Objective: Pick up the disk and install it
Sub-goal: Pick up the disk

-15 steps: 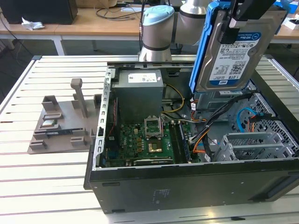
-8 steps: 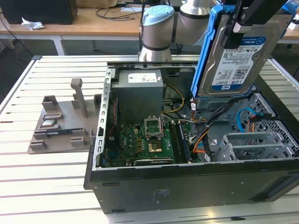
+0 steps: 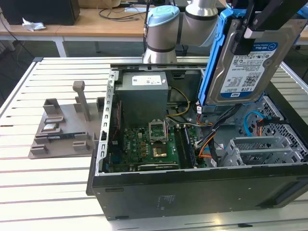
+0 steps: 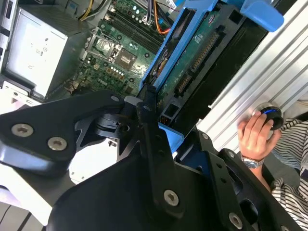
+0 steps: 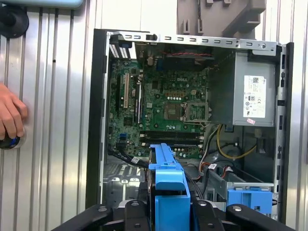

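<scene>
Slatted aluminium table (image 3: 57,183); black gripper (image 5: 169,216) clamps silver, blue-bracketed disk (image 3: 250,67) edge-on, open black computer case (image 3: 192,192) beneath it, probably aligning for insertion.

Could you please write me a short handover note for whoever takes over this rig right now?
Gripper: shut on the disk, clamping its flat faces.
Disk: held on edge in the air above the open case, over the drive cage at the exterior view's right.
Done: pick-up.
Left: installation; the disk is not yet seated in the case.
Note: a person's hand rests on a round black device on the table beside the case.
</scene>
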